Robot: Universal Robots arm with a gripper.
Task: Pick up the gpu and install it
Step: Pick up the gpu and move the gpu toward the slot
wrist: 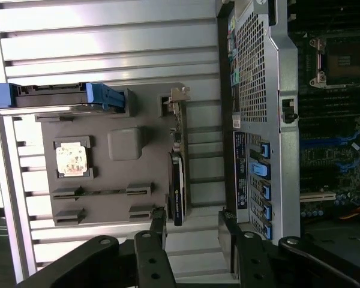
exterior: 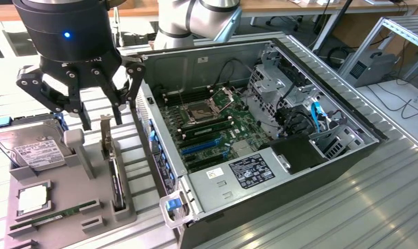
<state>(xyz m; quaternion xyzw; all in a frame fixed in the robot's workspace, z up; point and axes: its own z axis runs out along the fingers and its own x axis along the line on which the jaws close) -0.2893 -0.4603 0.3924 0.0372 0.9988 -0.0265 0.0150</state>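
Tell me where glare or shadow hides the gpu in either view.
Exterior view: even light, the gpu reads as a dark edge in its grey holder, no glare. Wrist view: the slatted table glares white near the hard drive; the gpu is readable; the case interior is dim.
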